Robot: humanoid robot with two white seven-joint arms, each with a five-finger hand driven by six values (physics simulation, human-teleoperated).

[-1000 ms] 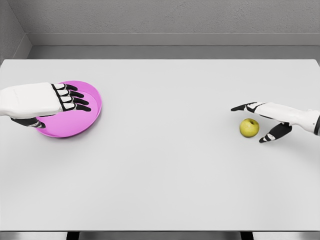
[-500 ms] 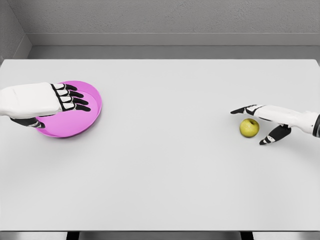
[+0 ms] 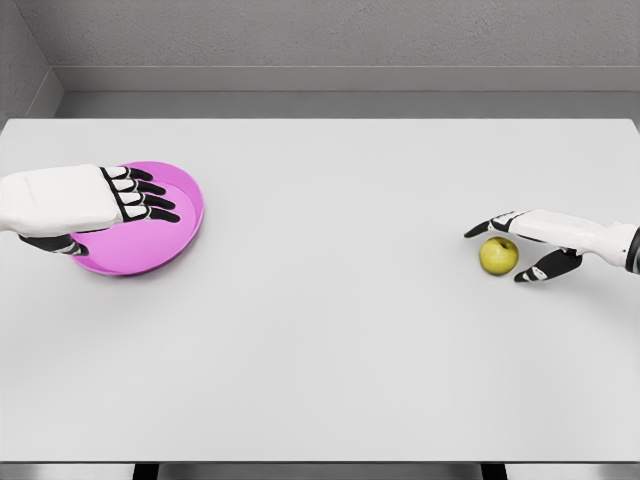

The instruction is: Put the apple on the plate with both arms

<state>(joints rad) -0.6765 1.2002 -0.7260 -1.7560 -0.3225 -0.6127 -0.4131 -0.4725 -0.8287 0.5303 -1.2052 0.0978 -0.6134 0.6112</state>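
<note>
A yellow-green apple rests on the white table at the right. My right hand reaches in from the right edge, its fingers spread around the apple, the index side behind it and the thumb in front, with small gaps still showing. A pink plate lies at the left of the table. My left hand hovers flat over the plate with its fingers stretched out, covering the plate's left part and holding nothing.
The table's far edge meets a grey wall. The front edge of the table runs along the bottom of the view.
The right hand's fingers have drawn slightly closer around the apple. The apple, the plate and the left hand have stayed in place.
</note>
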